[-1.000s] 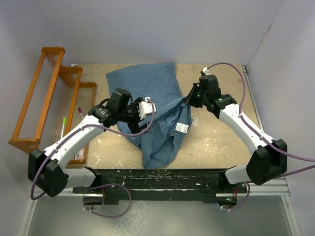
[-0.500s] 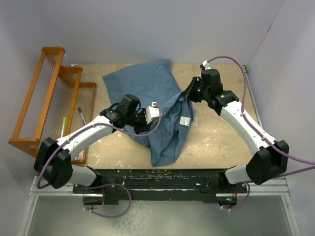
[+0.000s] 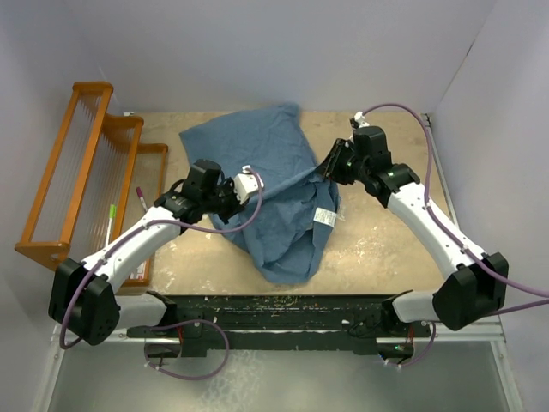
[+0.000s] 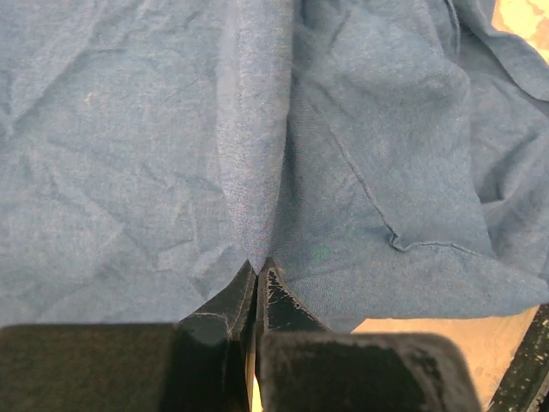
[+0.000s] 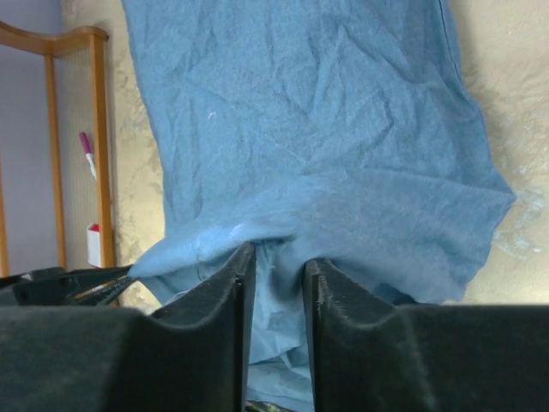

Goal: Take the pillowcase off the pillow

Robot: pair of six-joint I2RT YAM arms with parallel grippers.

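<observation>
The dusty-blue pillowcase lies wrinkled across the middle of the table, its near end bunched toward the front edge. A small white tag shows on its right side. The pillow is hidden; no cream surface shows. My left gripper sits on the cloth's left part, and the left wrist view shows it shut on a raised ridge of the pillowcase. My right gripper is at the cloth's right edge. In the right wrist view its jaws stand apart, with a fold of the pillowcase draped just past the tips, not pinched.
A wooden rack stands along the left side with a green marker and a pink pen beside it. White walls close in the back and both sides. Bare tan tabletop shows right of the cloth.
The left gripper went from open to shut on a fold of the pillowcase. The right gripper's jaws parted off the cloth edge. The near end of the cloth bunched up more.
</observation>
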